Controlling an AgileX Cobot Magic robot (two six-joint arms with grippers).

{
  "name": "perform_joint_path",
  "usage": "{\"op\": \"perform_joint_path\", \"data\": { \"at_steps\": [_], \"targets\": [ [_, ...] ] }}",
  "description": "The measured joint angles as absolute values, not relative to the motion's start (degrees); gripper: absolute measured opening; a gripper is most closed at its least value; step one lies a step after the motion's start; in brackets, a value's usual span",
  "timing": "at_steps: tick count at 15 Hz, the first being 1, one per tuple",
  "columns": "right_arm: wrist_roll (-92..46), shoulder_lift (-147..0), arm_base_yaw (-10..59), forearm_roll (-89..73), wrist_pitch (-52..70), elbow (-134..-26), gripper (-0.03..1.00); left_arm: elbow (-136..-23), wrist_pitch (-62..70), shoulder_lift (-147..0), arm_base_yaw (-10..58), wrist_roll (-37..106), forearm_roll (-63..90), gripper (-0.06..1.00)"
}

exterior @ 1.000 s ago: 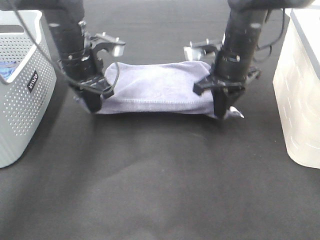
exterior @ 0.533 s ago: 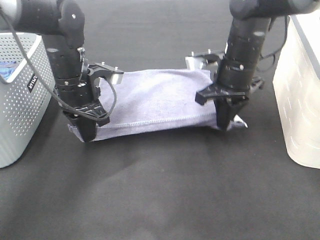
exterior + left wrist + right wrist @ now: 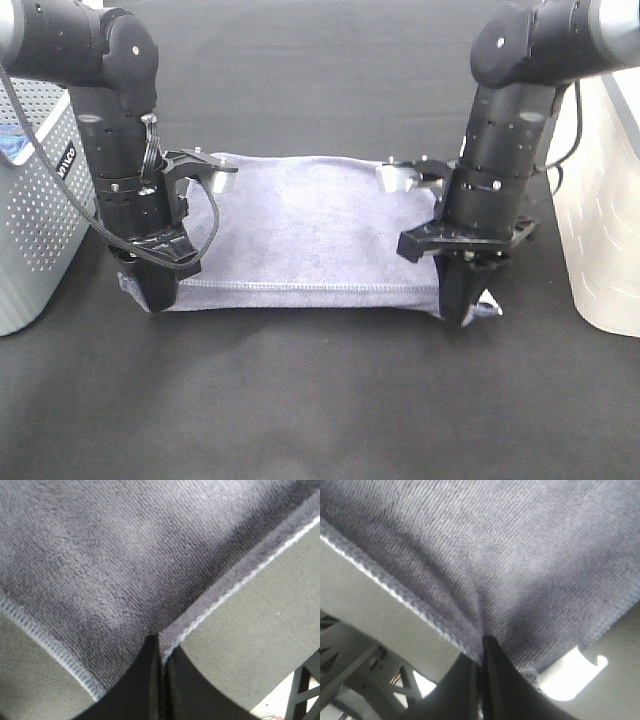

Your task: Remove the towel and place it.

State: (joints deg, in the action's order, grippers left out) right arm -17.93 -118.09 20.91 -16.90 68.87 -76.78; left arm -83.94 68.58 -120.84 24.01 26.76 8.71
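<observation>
The grey-lavender towel (image 3: 310,230) lies spread between my two arms over the black table, its stitched hem toward the camera. At its near left corner my left gripper (image 3: 160,292) is shut on the cloth; in the left wrist view the towel (image 3: 125,555) runs into the pinched fingertips of that gripper (image 3: 159,647). The right gripper (image 3: 460,312) is shut on the near right corner, where a small white tag (image 3: 490,303) sticks out. The right wrist view shows the towel (image 3: 495,545) drawn into that gripper (image 3: 482,647), with the tag (image 3: 570,677) beside it.
A perforated grey basket (image 3: 35,200) with a blue cloth (image 3: 12,142) inside stands at the left edge. A cream-white bin (image 3: 605,210) stands at the right edge. Black tabletop (image 3: 320,400) stretches in front of the towel.
Both grippers have pulled the towel's near edge toward the camera and lower, spreading the bunched cloth out flatter and wider. Both stayed shut on the corners.
</observation>
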Motion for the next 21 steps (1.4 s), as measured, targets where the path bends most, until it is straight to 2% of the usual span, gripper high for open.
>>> {"op": "perform_joint_path", "data": {
  "at_steps": [6, 8, 14, 17, 21],
  "targets": [
    [-18.0, -120.7, 20.9, -16.6, 68.2, -76.6, 0.00, -82.5, 68.6, -120.8, 24.0, 31.2, 8.5, 0.00],
    [-18.0, -120.8, 20.9, -16.4, 67.8, -76.6, 0.04, -82.5, 68.6, -120.8, 24.0, 31.7, 8.3, 0.00],
    [-18.0, -121.5, 20.9, -15.5, 67.8, -76.6, 0.22, -82.4, 68.8, -120.8, 24.0, 32.3, 6.9, 0.00],
    [-18.0, -121.5, 20.9, -15.4, 67.9, -76.6, 0.37, -82.4, 68.8, -120.8, 24.0, 32.4, 6.8, 0.00],
    [-16.1, -121.5, 20.9, -15.0, 68.1, -76.6, 0.49, -82.4, 68.8, -120.8, 24.0, 32.4, 6.5, 0.00]
  ]
}}
